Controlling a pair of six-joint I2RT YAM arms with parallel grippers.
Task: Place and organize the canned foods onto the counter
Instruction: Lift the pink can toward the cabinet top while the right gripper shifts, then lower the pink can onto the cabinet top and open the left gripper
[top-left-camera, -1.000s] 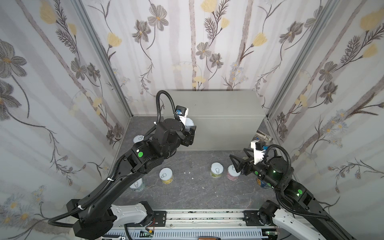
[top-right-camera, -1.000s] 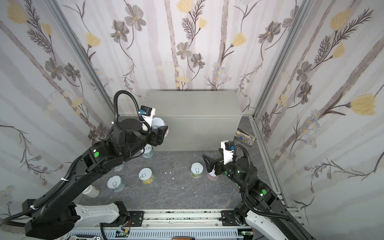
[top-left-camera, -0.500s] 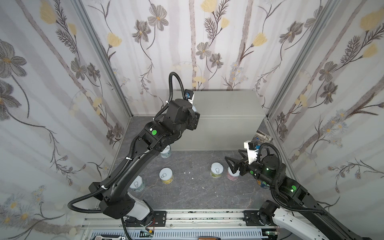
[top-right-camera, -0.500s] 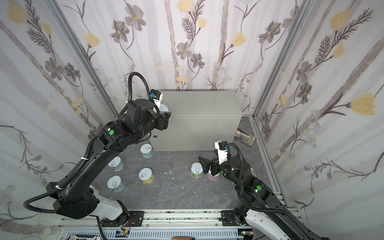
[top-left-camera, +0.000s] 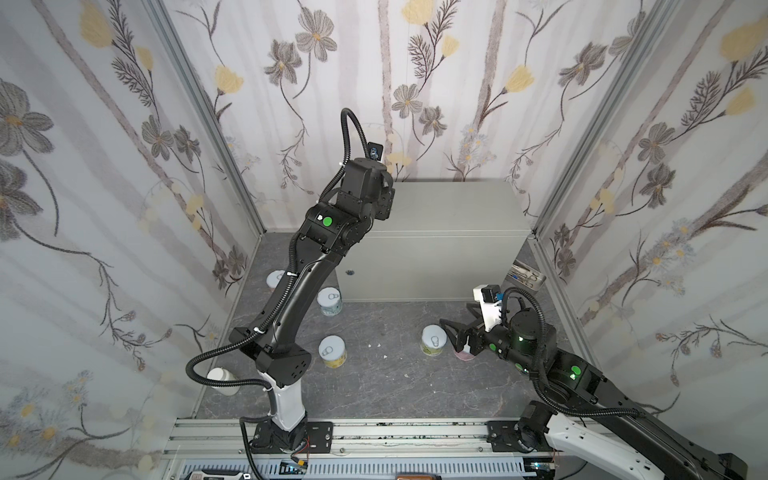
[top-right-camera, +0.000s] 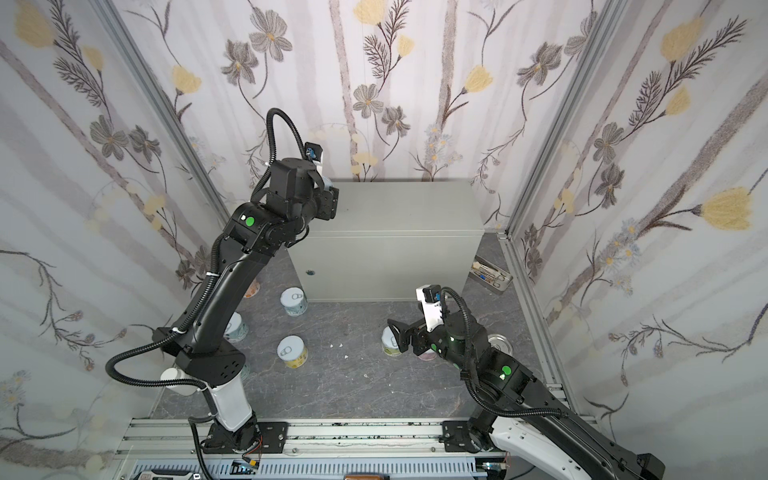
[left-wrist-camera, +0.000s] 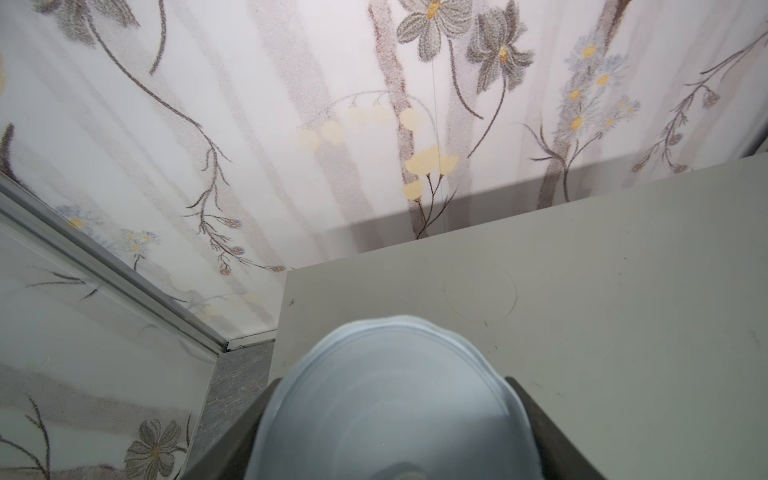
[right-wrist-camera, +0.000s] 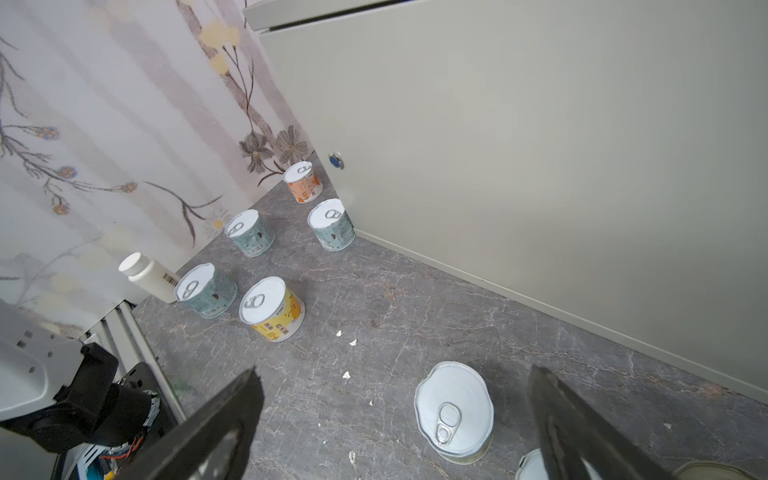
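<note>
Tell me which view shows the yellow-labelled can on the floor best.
The right wrist view: the yellow-labelled can stands upright there, with its pull-tab lid and the side of its label both clear. In both top views the can is smaller and seen mostly lid-on. The left wrist view does not show it.

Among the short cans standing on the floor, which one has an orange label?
The orange can farthest back, by the left wall; no other visible label is orange.
</note>
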